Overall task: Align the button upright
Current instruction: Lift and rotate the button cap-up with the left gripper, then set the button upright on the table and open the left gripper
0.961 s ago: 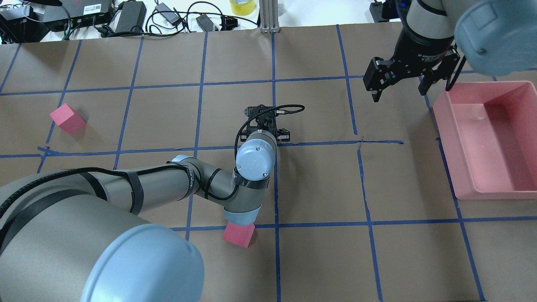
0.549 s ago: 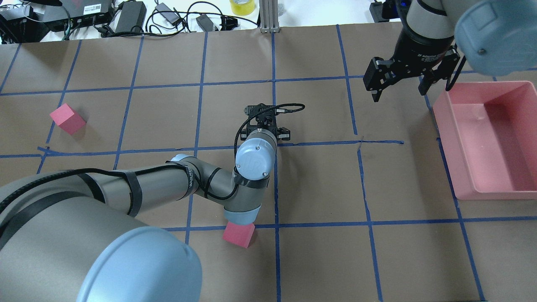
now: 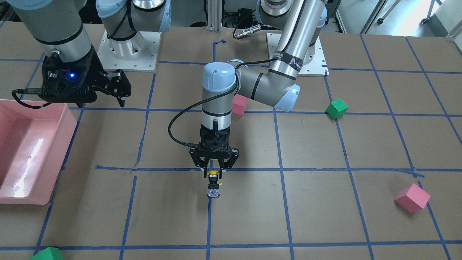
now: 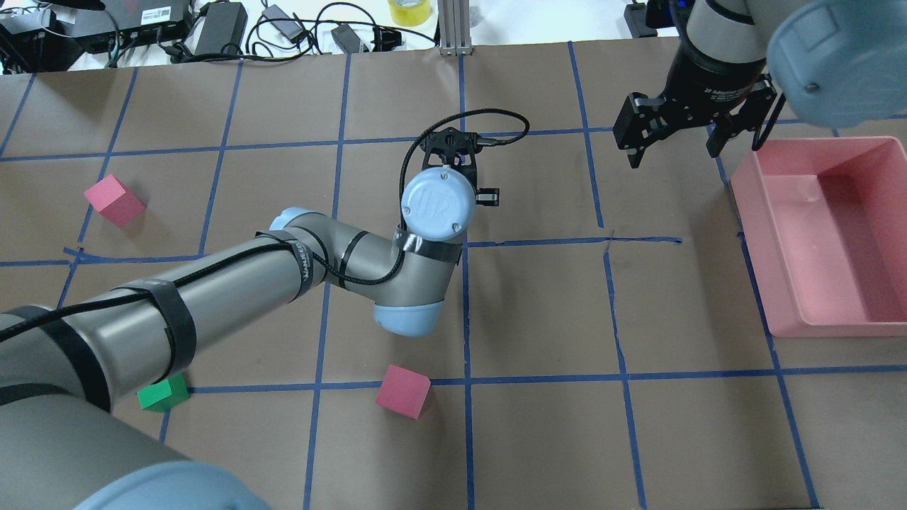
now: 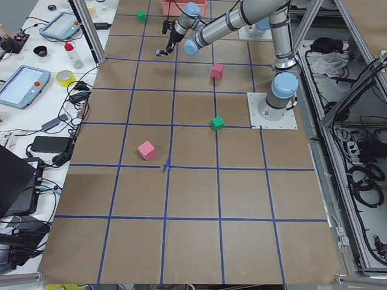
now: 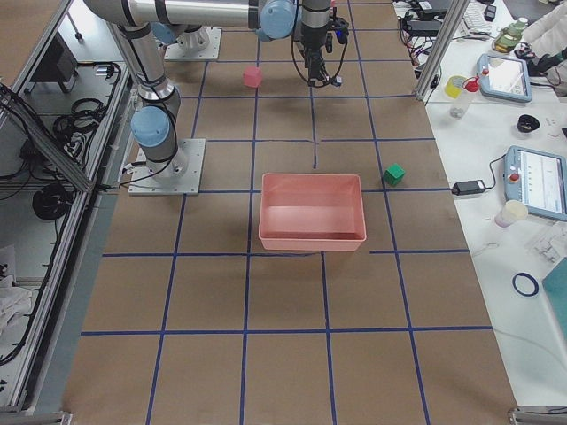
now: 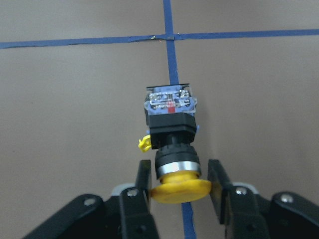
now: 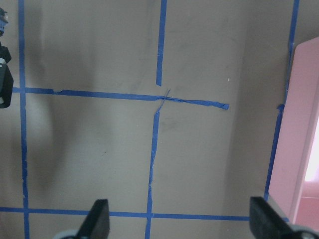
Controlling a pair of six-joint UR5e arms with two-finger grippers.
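Brown paper table (image 3: pixel 325 144), gridded in blue tape (image 3: pixel 325 169). Yellow-capped, black-bodied button (image 7: pixel 172 144), silvery-blue base with a red spot. Pink bin (image 4: pixel 836 329), pink cube (image 3: pixel 412 197), green cube (image 3: pixel 336 108).

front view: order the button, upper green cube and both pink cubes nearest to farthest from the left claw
1. button, gripped in the left claw itself
2. pink cube by the elbow, behind the claw
3. upper green cube, toward the view's right
4. far pink cube, near the right edge
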